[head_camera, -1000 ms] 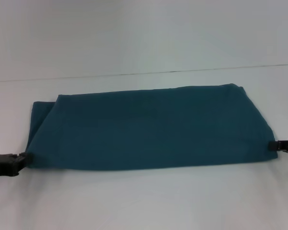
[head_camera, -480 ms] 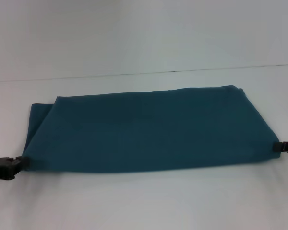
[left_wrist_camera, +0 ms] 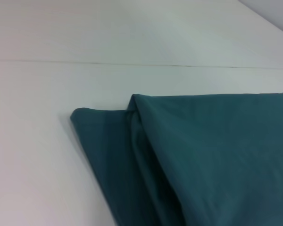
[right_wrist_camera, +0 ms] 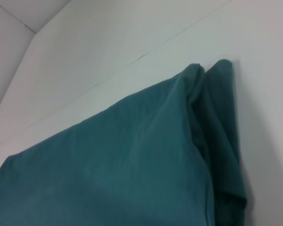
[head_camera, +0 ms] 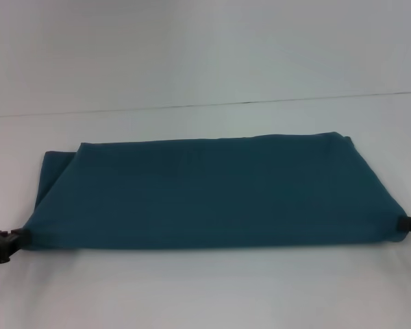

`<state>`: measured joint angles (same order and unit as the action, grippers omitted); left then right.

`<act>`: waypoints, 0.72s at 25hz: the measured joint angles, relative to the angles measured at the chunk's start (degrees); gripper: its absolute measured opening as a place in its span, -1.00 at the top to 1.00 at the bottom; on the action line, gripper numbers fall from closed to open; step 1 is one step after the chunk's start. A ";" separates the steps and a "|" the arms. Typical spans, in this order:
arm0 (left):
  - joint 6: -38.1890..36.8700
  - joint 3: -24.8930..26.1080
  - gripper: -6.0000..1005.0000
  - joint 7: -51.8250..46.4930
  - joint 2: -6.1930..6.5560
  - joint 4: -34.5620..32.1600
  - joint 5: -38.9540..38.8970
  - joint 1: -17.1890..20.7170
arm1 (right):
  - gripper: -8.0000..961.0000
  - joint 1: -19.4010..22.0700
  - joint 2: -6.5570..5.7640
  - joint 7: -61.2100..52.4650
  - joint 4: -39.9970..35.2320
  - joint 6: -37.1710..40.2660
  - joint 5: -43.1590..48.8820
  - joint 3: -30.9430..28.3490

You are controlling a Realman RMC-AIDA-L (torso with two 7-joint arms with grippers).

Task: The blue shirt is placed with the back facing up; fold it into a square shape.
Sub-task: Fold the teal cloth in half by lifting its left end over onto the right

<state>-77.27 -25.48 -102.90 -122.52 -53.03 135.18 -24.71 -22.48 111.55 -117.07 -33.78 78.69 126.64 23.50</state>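
Left gripper (head_camera: 14,238) and right gripper (head_camera: 401,223) clamped on near corners of blue shirt (head_camera: 205,192), folded into wide band flat on white table (head_camera: 205,288).

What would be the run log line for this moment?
blue shirt: folded band on table | left hand: at near left corner | right hand: at near right corner

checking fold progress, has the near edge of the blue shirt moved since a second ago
Yes. The plain dark teal-blue fabric shirt has slid toward the robot, its far edge dropping farther from the fixed table seam, between both pincers.
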 joint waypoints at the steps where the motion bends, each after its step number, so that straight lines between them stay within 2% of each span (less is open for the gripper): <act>1: -0.01 0.05 0.93 -0.07 0.00 -0.20 0.00 0.17 | 0.93 0.18 0.03 0.00 -0.22 0.21 -0.01 -0.26; 18: -0.75 -0.18 0.93 -0.05 0.08 -0.94 -0.04 0.28 | 0.85 0.39 0.51 0.40 -0.84 1.79 0.02 -0.15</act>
<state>-78.02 -25.66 -102.95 -122.44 -53.97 135.13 -24.44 -22.09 112.06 -116.67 -34.62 80.47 126.66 23.35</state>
